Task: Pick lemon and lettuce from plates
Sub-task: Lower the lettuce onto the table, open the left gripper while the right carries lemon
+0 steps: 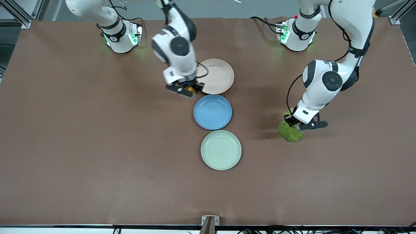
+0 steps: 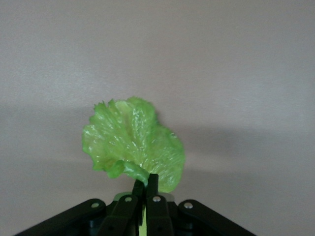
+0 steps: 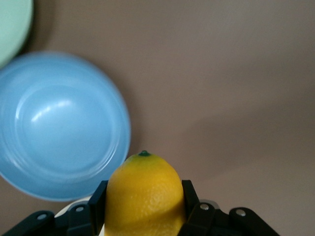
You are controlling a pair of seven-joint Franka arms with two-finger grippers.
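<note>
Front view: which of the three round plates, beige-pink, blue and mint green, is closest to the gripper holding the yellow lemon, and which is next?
From the right gripper, shut on the lemon:
1. Beige-pink plate, toward the robots' bases.
2. Blue plate, middle of the row; nearly as close.
3. Mint green plate, nearest the front camera.

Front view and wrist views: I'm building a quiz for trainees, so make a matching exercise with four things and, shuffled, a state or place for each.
Things:
1. lemon
2. lettuce
3. blue plate
4. mint green plate

States:
A. bare, nearest the front camera
B. held in the left pincer
C. bare, middle of the row
D. held in the right pincer

Pairs: 1-D, 2-B, 3-C, 4-A
</note>
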